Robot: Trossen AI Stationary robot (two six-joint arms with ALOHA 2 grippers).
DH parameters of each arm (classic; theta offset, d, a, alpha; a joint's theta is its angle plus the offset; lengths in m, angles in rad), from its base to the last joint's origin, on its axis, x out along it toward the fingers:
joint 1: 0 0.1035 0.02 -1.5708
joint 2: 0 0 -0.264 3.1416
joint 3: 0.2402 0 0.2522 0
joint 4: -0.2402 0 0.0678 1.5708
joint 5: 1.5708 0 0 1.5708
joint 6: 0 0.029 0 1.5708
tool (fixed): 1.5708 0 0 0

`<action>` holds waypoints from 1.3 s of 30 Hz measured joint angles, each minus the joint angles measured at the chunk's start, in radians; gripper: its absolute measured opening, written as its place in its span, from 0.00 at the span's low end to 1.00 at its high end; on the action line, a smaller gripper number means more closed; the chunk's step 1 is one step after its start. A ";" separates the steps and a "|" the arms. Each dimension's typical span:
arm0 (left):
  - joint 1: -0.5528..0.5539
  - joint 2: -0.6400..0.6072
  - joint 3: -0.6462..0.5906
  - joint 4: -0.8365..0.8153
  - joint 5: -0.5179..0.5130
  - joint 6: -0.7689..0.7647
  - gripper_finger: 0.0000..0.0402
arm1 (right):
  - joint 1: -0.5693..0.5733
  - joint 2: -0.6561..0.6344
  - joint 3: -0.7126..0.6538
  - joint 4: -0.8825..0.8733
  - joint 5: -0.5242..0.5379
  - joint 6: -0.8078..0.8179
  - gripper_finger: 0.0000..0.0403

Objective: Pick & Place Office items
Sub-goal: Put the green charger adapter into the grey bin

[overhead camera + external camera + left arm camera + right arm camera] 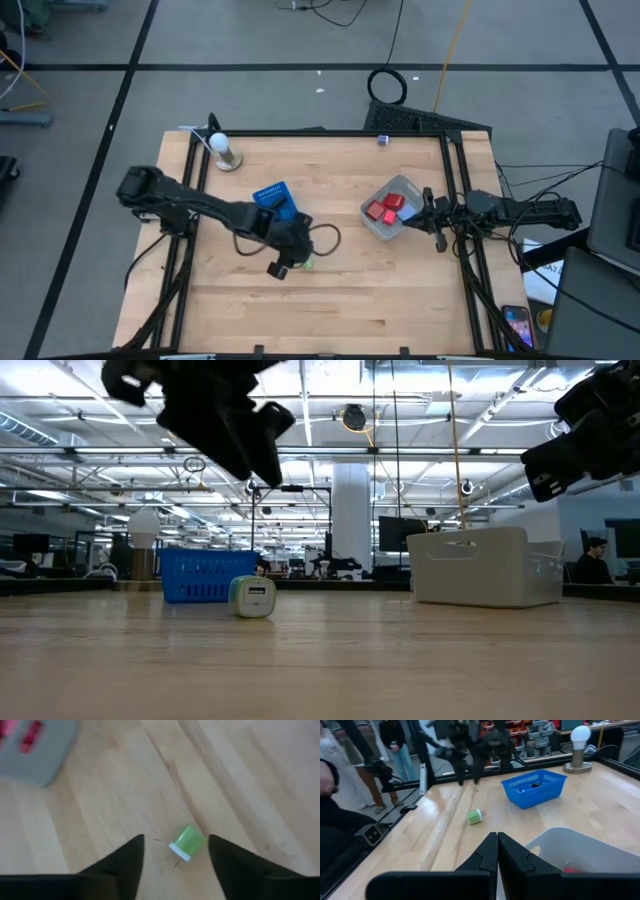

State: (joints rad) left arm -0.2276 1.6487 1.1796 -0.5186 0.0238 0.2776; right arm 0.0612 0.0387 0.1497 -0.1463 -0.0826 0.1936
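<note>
Green bit [187, 842] lies unlabelled below open left pincer [175, 851].

A green office item [475, 816] lies on the table [620, 805] near the blue basket [536, 788].

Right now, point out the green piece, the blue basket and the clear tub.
green piece [186, 842], left wrist view, on its green side.
blue basket [536, 790], right wrist view, on its near mesh wall.
clear tub [470, 567], low view, on its front wall.
</note>
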 joint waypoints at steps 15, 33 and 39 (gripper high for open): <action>-0.030 0.236 0.028 -0.009 -0.003 0.265 0.70 | 0.000 0.008 0.000 -0.002 -0.027 -0.007 0.00; -0.026 0.268 0.029 0.031 0.003 0.318 0.31 | 0.000 0.008 0.001 -0.018 -0.027 -0.004 0.00; -0.037 0.266 0.030 0.042 -0.027 0.306 0.31 | 0.000 0.008 0.001 -0.020 -0.027 0.004 0.00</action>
State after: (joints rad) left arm -0.2641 1.9151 1.2093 -0.4767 -0.0030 0.5833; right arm 0.0612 0.0463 0.1505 -0.1662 -0.1100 0.1974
